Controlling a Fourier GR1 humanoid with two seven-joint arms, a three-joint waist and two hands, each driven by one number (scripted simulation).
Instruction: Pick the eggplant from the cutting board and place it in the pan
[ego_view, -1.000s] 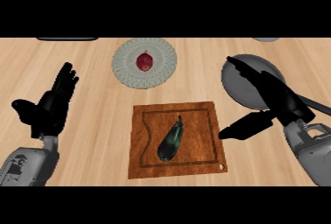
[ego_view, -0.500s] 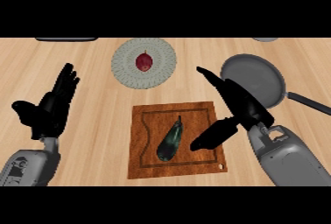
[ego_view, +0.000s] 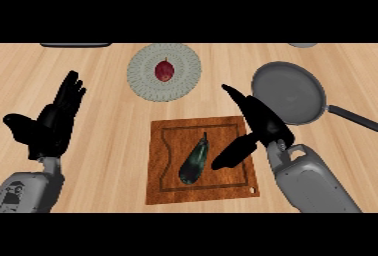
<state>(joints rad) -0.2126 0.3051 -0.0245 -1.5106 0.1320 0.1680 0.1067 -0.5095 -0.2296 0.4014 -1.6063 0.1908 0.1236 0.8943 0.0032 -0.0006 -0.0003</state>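
- Right hand (ego_view: 260, 126) now shifted left from over the pan a second ago, hanging spread above the right side of the cutting board (ego_view: 166, 192), thumb just beside the eggplant (ego_view: 195, 159), fingers straight and pointing far-left
- Nothing held yet; eggplant unmoved, lying lengthwise in the middle of the board, stem end far
- Judged as the approach to the grasp: closing round the eggplant comes next, carry to the pan after
- Left hand (ego_view: 48, 125) at the left, open with fingers up, resting as before
- Pan (ego_view: 288, 92) far right of the board, handle running right
- Plate (ego_view: 148, 75) far of the board, with a small dark red thing (ego_view: 165, 70) on it
- Pale wooden counter (ego_view: 103, 165) under all; dark object at the far edge, too cut off to name
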